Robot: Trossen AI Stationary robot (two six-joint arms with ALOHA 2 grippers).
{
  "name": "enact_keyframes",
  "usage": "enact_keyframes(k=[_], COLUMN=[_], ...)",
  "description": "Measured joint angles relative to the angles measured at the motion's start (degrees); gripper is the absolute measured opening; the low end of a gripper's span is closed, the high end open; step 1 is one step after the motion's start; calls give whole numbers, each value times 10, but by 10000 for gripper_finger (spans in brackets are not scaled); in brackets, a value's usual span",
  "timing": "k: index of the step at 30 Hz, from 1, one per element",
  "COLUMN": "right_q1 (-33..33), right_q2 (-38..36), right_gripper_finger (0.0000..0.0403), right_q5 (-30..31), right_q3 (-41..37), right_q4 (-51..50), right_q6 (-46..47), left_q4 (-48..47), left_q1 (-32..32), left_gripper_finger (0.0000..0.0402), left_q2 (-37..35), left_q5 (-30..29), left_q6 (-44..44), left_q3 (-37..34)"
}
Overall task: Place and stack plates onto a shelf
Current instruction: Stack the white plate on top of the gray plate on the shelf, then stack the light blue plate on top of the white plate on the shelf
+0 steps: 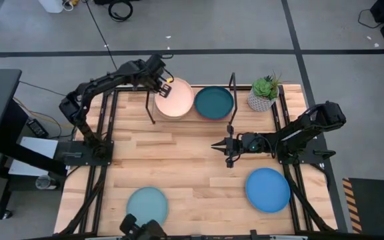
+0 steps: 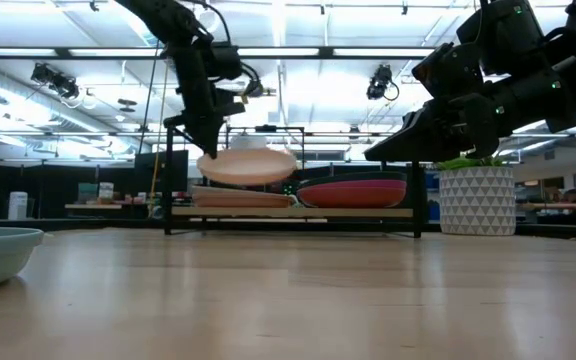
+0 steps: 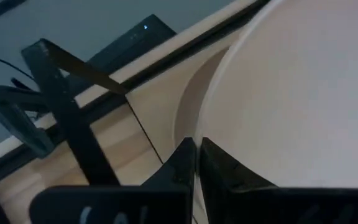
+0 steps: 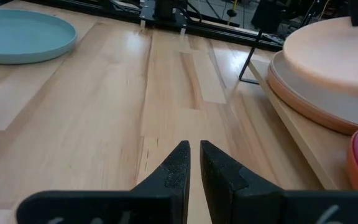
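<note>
My left gripper [image 1: 163,85] is at the far edge, shut on the cream plate [image 1: 175,99], which hovers over the shelf's left stack [image 2: 240,198]. The black wire shelf [image 2: 416,205] also carries a right stack with the dark teal plate [image 1: 213,102] on top and a magenta plate [image 2: 353,192] beneath it. My right gripper [image 1: 217,144] is shut and holds nothing, low over mid-table in front of the shelf. The light blue plate [image 1: 147,203] and the bright blue plate [image 1: 267,189] lie flat near the table's near edge. My left gripper pinches the cream plate's rim [image 3: 199,134] between its two fingers, at the plate's far-left edge [image 1: 166,87]. The fingers come from above, pointing down. The plate is lifted clear, nearly level, a little above the tan plate [image 2: 236,196] on the left stack.
A potted green plant [image 1: 264,93] in a white pot stands at the shelf's right end. The shelf's thin upright posts [image 1: 232,90] rise beside the stacks. Bare wood lies between the shelf and the two near plates.
</note>
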Motion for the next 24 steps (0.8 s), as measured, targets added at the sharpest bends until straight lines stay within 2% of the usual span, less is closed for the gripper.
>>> enact_keyframes(k=[4, 11, 15, 21, 24], right_q1=[0, 0, 0, 0, 0], right_q2=[0, 0, 0, 0, 0], right_gripper_finger=[43, 43, 43, 43, 43], right_q5=[1, 1, 1, 1, 1], right_q3=[0, 0, 0, 0, 0], right_q4=[0, 0, 0, -1, -5], right_q6=[0, 0, 0, 0, 0], left_q4=[-9, -26, -28, -14, -12], left_q1=[10, 3, -9, -98, -160], left_gripper_finger=[25, 110, 139, 145, 145], left_q2=[0, 0, 0, -5, -14], left_q5=[33, 14, 10, 38, 80], left_q6=[15, 8, 42, 198, 251], left_q3=[-1, -1, 10, 42, 41])
